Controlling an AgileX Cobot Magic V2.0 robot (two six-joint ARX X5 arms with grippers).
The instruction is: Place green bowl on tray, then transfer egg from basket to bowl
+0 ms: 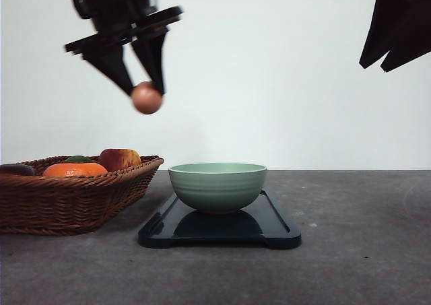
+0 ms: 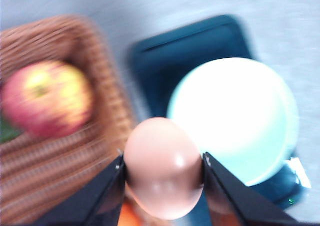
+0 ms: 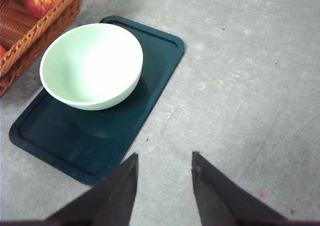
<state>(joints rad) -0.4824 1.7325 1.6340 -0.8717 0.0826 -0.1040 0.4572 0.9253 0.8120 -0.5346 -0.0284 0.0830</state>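
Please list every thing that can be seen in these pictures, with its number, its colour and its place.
green bowl: one, pale sage green, empty, standing on the tray.
tray: one, dark navy, on the table right of the basket.
basket: one, brown wicker, at the table's left.
egg: one, tan, held in the air above the gap between basket and bowl.
apple: one, red-yellow, in the basket.
orange fruit: one, in the basket.
table: one, grey.
left gripper: black, shut on the egg.
right gripper: black, open, holding nothing, above the table.
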